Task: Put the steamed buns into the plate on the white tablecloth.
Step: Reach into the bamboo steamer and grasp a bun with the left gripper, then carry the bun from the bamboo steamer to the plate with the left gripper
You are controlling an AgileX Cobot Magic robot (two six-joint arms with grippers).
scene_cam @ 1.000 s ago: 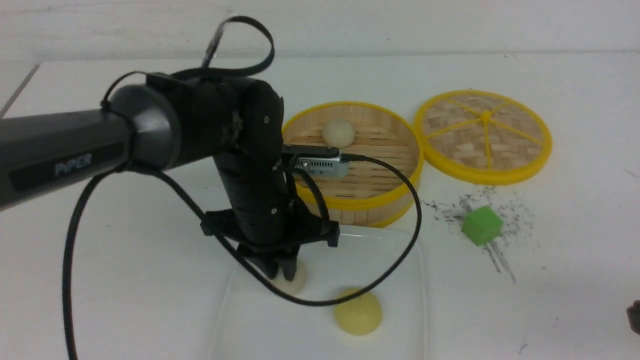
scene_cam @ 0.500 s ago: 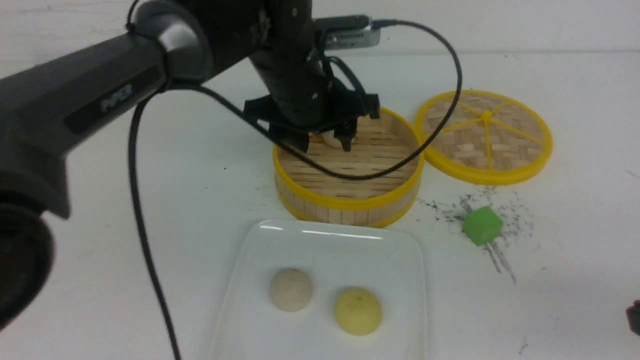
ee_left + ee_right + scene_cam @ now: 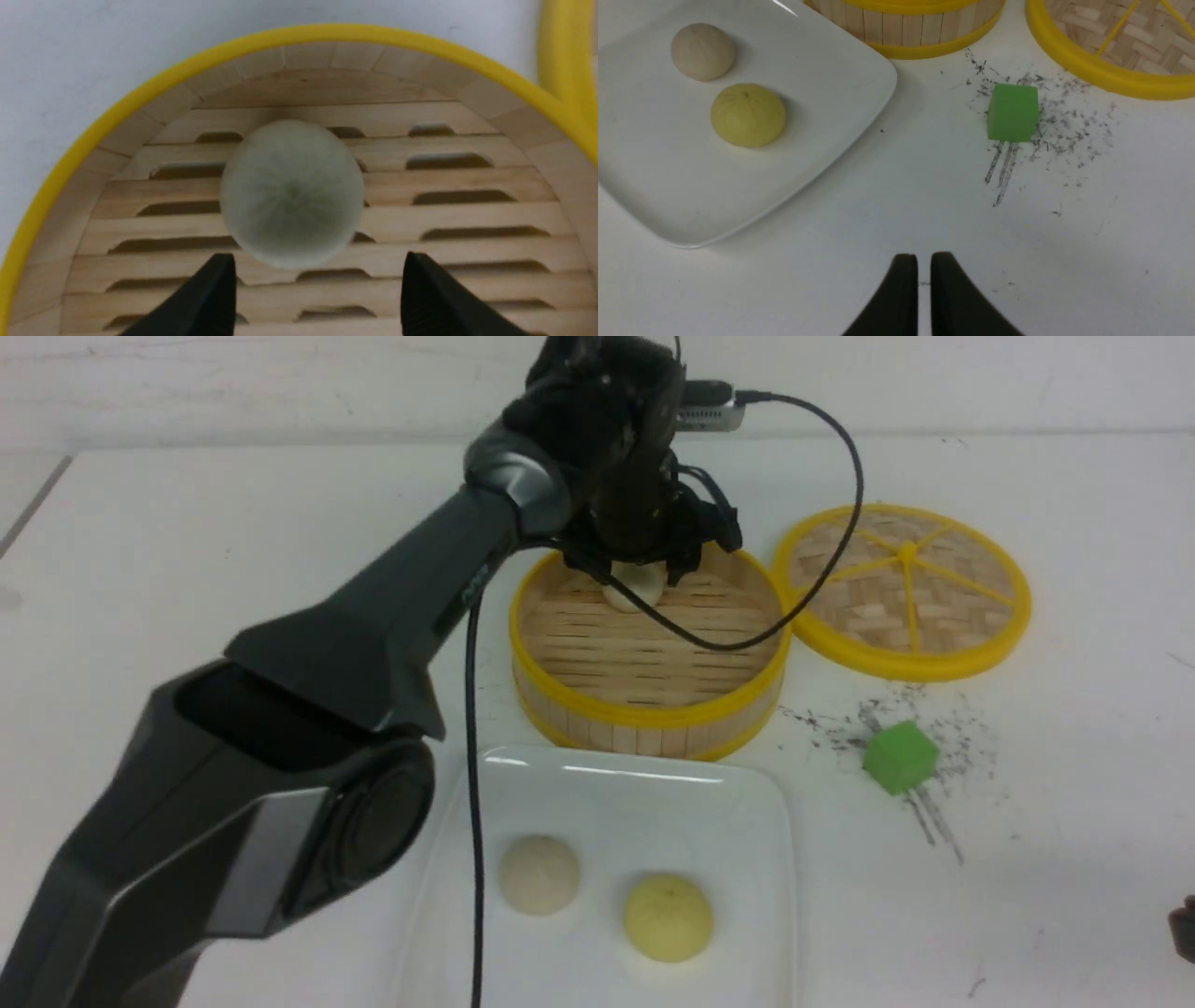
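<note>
Bamboo steamer [image 3: 653, 709] holds pale bun [image 3: 292, 193] | lid [image 3: 904, 590], green cube [image 3: 899, 758] beside | beige bun [image 3: 539, 875], yellow bun [image 3: 668, 917] on plate [image 3: 616, 775] | left arm [image 3: 420, 597] stretched forward, left gripper [image 3: 317, 255] spread over pale bun | right gripper [image 3: 924, 255] nearly closed, empty

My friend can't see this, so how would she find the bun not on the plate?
Find the yellow-rimmed bamboo steamer behind the white plate. One pale bun sits inside, by its far wall, below the open left claw. It is the only bun there; the other two lie on the plate.
</note>
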